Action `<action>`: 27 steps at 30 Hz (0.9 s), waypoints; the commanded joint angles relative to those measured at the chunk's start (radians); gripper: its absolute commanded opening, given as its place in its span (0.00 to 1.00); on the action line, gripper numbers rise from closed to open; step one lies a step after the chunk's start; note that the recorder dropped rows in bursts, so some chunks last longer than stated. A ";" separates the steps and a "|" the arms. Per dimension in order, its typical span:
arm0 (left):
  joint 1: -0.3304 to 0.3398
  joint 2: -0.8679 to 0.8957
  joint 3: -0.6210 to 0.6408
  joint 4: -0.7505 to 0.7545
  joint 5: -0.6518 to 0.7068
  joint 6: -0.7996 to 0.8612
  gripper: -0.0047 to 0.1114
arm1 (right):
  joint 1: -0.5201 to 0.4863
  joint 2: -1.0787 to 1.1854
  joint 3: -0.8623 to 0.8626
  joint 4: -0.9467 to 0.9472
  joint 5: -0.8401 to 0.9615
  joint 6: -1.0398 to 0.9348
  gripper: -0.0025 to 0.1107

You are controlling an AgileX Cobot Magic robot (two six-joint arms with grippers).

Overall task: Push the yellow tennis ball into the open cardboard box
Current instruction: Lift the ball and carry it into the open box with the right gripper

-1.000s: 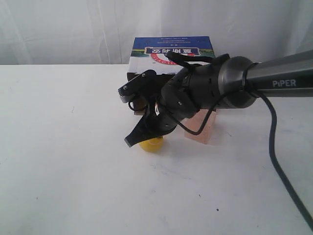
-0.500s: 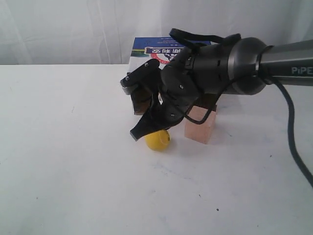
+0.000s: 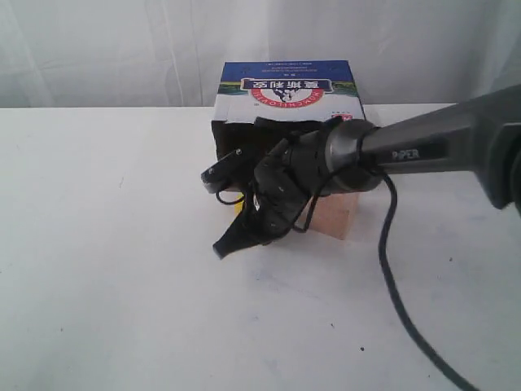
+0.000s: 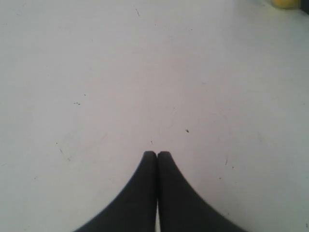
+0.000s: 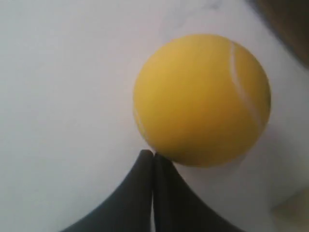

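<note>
The yellow tennis ball (image 5: 202, 99) fills the right wrist view, its white seam curving down one side. My right gripper (image 5: 153, 154) is shut, and its tips touch the ball's near side. In the exterior view the right gripper (image 3: 224, 247) points down at the table in front of the open cardboard box (image 3: 285, 90). The ball is almost hidden behind the gripper there, with only a yellow sliver (image 3: 238, 207) showing. The box's dark inside (image 5: 285, 19) lies just beyond the ball. My left gripper (image 4: 157, 153) is shut over bare table, and the ball's edge (image 4: 285, 3) shows far off.
A pale wooden cube (image 3: 335, 215) stands right of the gripper, close to the box front; its corner (image 5: 294, 209) shows in the right wrist view. The white table (image 3: 122, 285) spreads around. A black cable (image 3: 399, 301) trails from the right arm.
The right gripper has moved down toward the table, and the ball has rolled ahead of it, from open view to nearly hidden behind the gripper.
</note>
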 commanded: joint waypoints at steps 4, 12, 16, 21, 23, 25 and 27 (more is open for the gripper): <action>-0.005 -0.005 0.004 0.002 0.017 0.002 0.04 | -0.074 -0.206 -0.175 -0.326 0.139 0.260 0.02; -0.005 -0.005 0.004 0.002 0.017 0.002 0.04 | 0.031 -0.301 0.010 -0.262 0.175 0.312 0.02; -0.005 -0.005 0.004 0.002 0.017 0.002 0.04 | 0.098 -0.357 0.078 -0.220 0.136 0.323 0.02; -0.005 -0.005 0.004 0.002 0.017 0.002 0.04 | 0.156 -0.458 0.131 -0.071 0.069 0.327 0.02; -0.005 -0.005 0.004 0.002 0.017 0.002 0.04 | 0.164 -0.495 0.143 0.051 0.106 0.327 0.02; -0.005 -0.005 0.004 0.002 0.017 0.002 0.04 | 0.164 -0.523 0.147 0.144 0.167 0.327 0.02; -0.005 -0.005 0.004 0.002 0.017 0.002 0.04 | 0.164 -0.542 0.149 0.218 0.228 0.327 0.02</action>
